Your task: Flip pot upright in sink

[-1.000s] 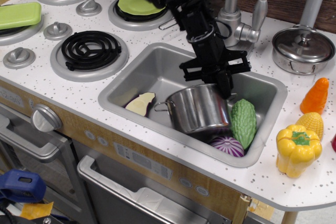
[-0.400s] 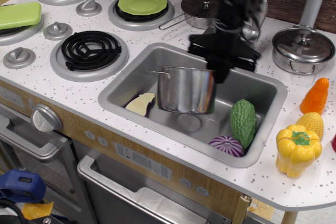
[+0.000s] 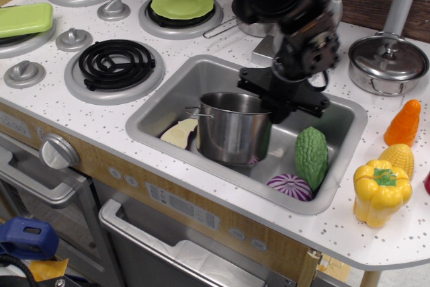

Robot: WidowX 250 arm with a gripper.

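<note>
The shiny steel pot [image 3: 232, 129] stands upright, opening up, in the middle of the grey sink [image 3: 156, 102], with a thin loop handle pointing left. It covers the drain. My black gripper [image 3: 274, 107] reaches down from above and is shut on the pot's right rim. The arm hides the faucet and part of the sink's back wall.
In the sink are an eggplant slice [image 3: 178, 134] left of the pot, and a green bumpy gourd [image 3: 311, 156] and purple onion [image 3: 290, 186] on its right. A lidded steel pot [image 3: 388, 62], orange carrot [image 3: 403, 122], corn [image 3: 400, 159] and yellow pepper [image 3: 379, 189] sit on the right counter. The stove burners are on the left.
The pot lay tilted on its side against the gourd. My gripper lifted it, turned it upright and lowered it left onto the sink floor.
</note>
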